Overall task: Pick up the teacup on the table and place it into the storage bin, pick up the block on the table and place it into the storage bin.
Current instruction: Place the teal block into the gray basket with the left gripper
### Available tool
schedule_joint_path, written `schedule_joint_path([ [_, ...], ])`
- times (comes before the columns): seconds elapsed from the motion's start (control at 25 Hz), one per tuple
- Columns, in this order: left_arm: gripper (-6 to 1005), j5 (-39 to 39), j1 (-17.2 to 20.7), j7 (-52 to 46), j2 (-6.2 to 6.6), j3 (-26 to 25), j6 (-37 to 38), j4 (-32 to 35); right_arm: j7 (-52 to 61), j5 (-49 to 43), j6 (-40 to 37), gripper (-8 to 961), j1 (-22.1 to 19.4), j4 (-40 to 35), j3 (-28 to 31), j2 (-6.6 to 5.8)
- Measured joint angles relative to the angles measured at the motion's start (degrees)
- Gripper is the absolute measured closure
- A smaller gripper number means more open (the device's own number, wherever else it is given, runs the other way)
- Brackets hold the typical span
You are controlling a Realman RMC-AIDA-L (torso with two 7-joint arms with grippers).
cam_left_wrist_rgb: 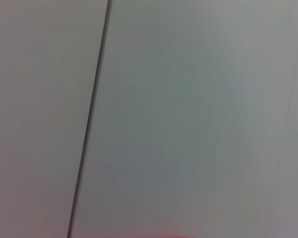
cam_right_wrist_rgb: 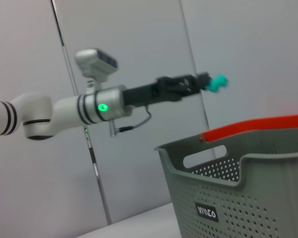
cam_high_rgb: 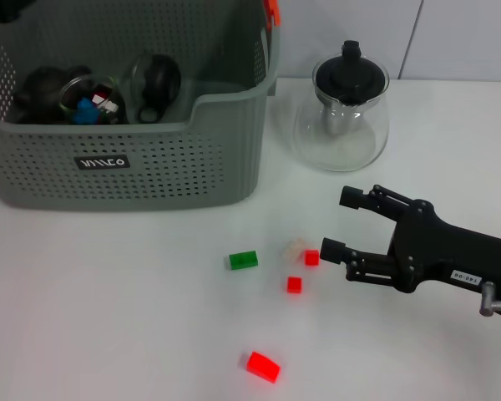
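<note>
The storage bin [cam_high_rgb: 234,150], a grey perforated basket bearing a small black label [cam_high_rgb: 103,162], is seen at the far left of the white table [cam_high_rgb: 108,317], with its dipped front rim turned toward the robot. Dark objects and glass vessels are heaped inside it, with a small blue piece [cam_high_rgb: 86,111] among them; the items cannot be told apart with any certainty. A glass teapot [cam_high_rgb: 344,117] with a black lid is stood upright on the table just to the right of the bin. Five blocks are scattered on the table in front of the bin: a green block [cam_high_rgb: 243,261], a clear block [cam_high_rgb: 296,248] touching a small red block [cam_high_rgb: 311,257], a second small red block [cam_high_rgb: 294,285] just below them, and a larger red block [cam_high_rgb: 262,366] nearest the robot, well apart from the rest. The right gripper [cam_high_rgb: 342,224] is held well above the table, pointed left, with its jaws spread wide and nothing between them; its nearer fingertip is well above the height of the small red block. In the right wrist view, the left gripper [cam_right_wrist_rgb: 208,81] is shown raised in the air, higher than the bin's rim, with its jaws closed on a teal block [cam_right_wrist_rgb: 219,83] at the fingertips. An orange-red edge [cam_right_wrist_rgb: 258,125] is seen behind the bin's far rim. Only a blurred grey wall panel [cam_left_wrist_rgb: 188,119] crossed by a dark seam is shown in the left wrist view.
</note>
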Motion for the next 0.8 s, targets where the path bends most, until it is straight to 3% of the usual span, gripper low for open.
schedule_joint_path([
  [0.08,516,1.6,-0.1,-1.6,0.1,3.8,-4.5,0.6,-0.1,0.0,0.0,8,0.0,0.0,0.2,0.01],
  [0.32,505,4.1,-0.3,-6.8,-0.52,5.2,-12.4,0.7,-0.3,0.1,0.0,8,0.4,-0.1,0.3,0.03],
  [0.8,483,2.7,0.6,-9.0,-0.5,4.3,-11.9,1.2,-0.4,0.1,0.2,11,0.7,-0.1,0.3,0.03],
])
